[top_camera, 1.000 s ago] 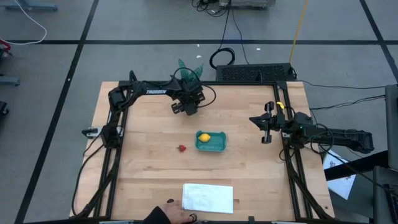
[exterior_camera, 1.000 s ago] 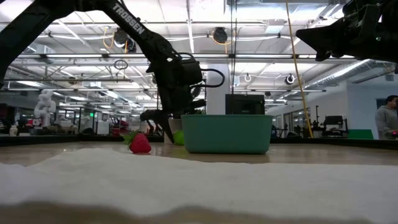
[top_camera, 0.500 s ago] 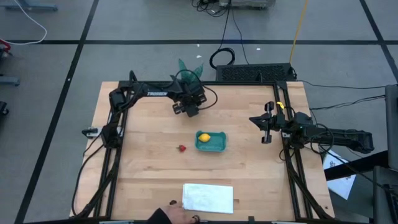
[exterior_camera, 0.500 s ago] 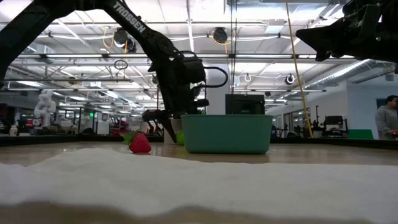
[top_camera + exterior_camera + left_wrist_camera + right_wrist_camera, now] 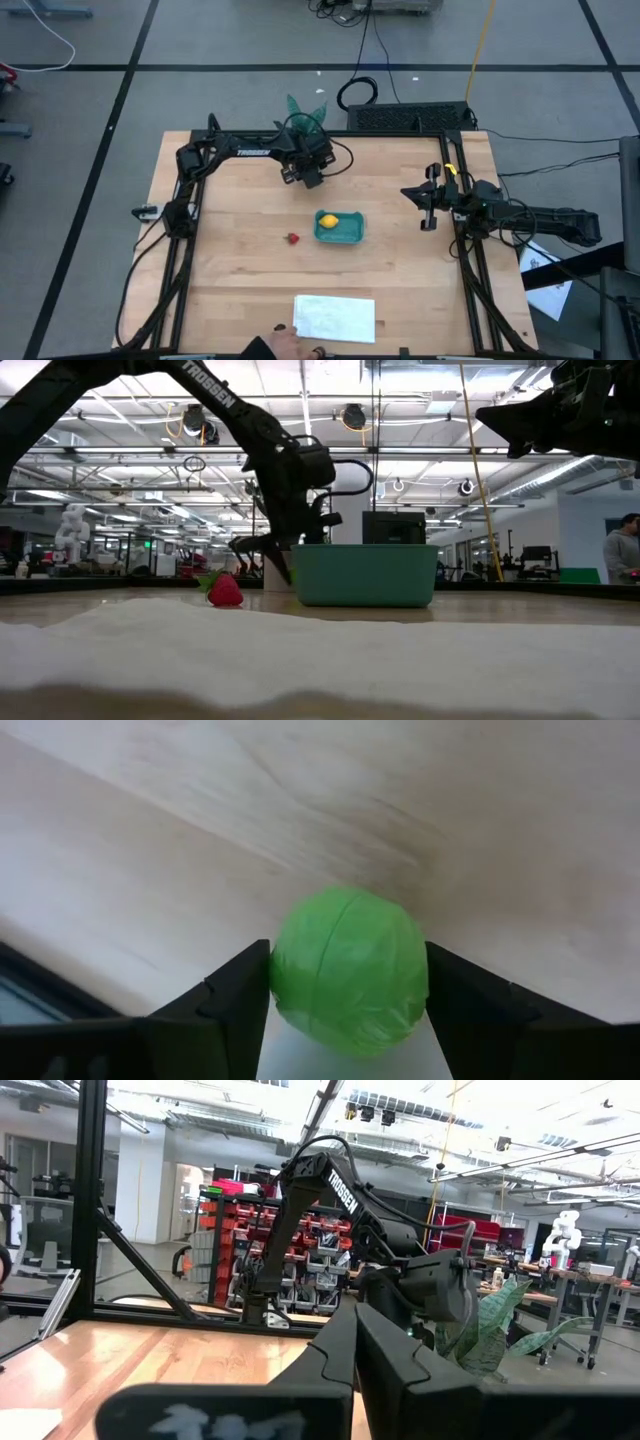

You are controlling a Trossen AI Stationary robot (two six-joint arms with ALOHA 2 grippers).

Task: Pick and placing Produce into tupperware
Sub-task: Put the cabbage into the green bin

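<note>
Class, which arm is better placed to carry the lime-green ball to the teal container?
Left. The left gripper holds the lime-green ball, while the right gripper waits at the table's right edge, beyond the teal container.

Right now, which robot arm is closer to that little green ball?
Left. The left gripper has the lime-green ball clamped between its fingers near the table's far edge. The right gripper waits off at the table's right side, far from it.
</note>
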